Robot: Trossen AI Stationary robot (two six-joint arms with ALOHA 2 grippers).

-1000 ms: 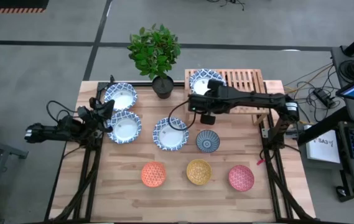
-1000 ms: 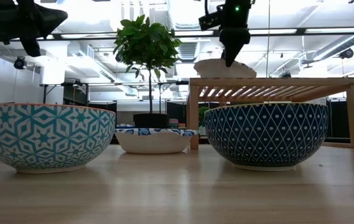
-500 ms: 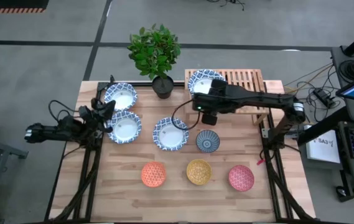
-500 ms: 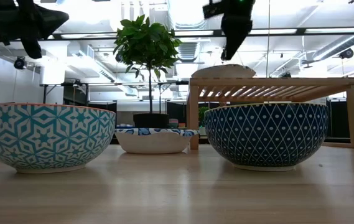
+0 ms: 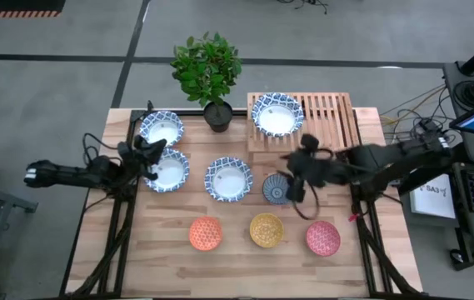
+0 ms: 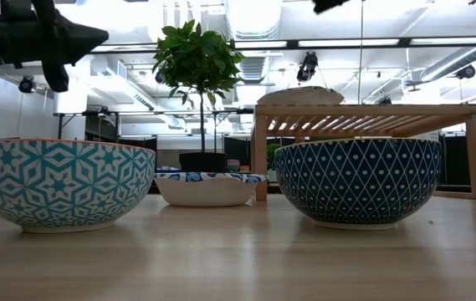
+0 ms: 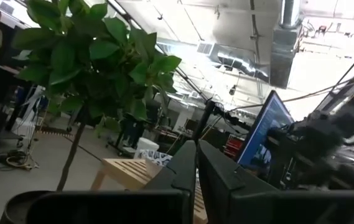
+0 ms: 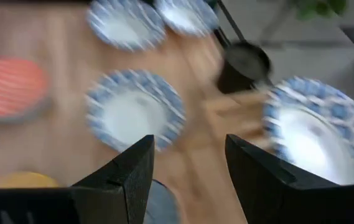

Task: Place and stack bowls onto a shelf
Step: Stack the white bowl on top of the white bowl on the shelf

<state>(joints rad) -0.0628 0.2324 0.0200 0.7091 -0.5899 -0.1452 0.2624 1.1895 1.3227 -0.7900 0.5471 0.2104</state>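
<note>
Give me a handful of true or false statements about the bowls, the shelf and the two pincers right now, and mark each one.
1. One wide blue-and-white bowl sits on the shelf. True.
2. The right pincer is clamped on a bowl. False: it is open, holding nothing, above the small dark blue bowl.
3. The orange bowl, yellow bowl and pink-red bowl form a row along the table's near edge. True.
4. The plant pot stands on the shelf. False: it stands on the table beside it.
5. The left pincer is shut. True.
</note>
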